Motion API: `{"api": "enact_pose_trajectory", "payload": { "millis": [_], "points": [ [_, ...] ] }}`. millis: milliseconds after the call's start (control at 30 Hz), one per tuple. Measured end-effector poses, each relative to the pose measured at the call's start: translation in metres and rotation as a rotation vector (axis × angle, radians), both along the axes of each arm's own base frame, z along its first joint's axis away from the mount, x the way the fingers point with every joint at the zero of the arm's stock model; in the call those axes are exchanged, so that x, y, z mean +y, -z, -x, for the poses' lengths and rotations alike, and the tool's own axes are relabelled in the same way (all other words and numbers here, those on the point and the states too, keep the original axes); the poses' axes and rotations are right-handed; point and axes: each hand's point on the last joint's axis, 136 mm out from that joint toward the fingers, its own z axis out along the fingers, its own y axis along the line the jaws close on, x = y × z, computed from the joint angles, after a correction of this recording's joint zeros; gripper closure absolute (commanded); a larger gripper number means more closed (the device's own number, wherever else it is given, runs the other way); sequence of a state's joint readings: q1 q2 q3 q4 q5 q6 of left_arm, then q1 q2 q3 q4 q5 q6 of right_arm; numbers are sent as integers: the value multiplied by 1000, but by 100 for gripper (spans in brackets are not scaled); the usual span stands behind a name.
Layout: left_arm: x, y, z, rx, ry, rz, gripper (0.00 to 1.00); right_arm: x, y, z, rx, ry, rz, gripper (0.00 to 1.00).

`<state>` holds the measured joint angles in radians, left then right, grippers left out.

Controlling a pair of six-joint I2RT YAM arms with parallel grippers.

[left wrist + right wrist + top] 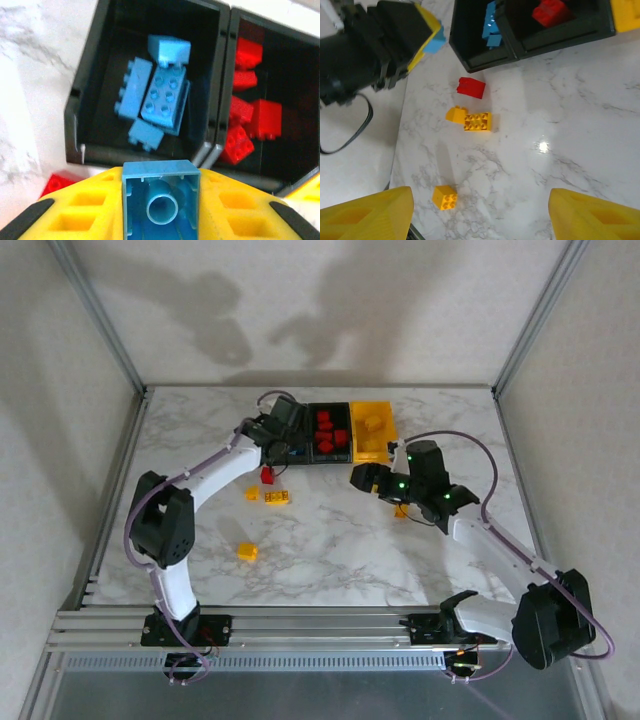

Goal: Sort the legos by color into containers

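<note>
My left gripper (160, 202) is shut on a blue lego (160, 172), held underside toward the camera just in front of the left black container (100, 150). Several blue legos (162, 95) lie inside it. The middle black container (340, 410) holds red legos (250, 117), and the yellow container (388, 435) is on the right. My right gripper (480, 220) hangs open over bare table, nothing between its fingers (367, 215). Loose on the table are a red lego (471, 87) and three yellow ones (456, 114) (478, 121) (444, 196).
Another small yellow lego (401, 510) lies under my right arm (470, 530). The left arm (215, 475) reaches across the table's left half. Metal frame posts (110, 330) and white walls enclose the marble table (330, 550).
</note>
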<state>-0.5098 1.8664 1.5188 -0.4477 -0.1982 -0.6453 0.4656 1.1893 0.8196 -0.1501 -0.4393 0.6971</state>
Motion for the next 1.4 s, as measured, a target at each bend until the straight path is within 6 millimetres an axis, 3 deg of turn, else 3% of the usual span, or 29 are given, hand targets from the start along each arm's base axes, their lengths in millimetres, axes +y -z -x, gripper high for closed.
{"api": "enact_pose_trajectory", "payload": {
  "millis": [267, 533, 733, 1133, 1267, 1400],
  "points": [
    [17, 21, -54, 24, -36, -46, 74, 9, 6, -2, 5, -7, 12, 30],
    [19, 49, -73, 77, -36, -84, 72, 4, 4, -4, -4, 22, 30, 30],
    [20, 59, -71, 105, -34, -99, 63, 1, 3, -4, -12, 37, 38, 30],
    [20, 59, -70, 110, -27, -106, 45, -1, 6, -2, 3, 38, 52, 29],
    [21, 51, -68, 104, -21, -107, 46, -3, 4, -5, -3, 51, 61, 29],
    [20, 23, -59, 71, -6, -78, 45, -8, 1, -8, -8, 75, 92, 29]
  ]
}}
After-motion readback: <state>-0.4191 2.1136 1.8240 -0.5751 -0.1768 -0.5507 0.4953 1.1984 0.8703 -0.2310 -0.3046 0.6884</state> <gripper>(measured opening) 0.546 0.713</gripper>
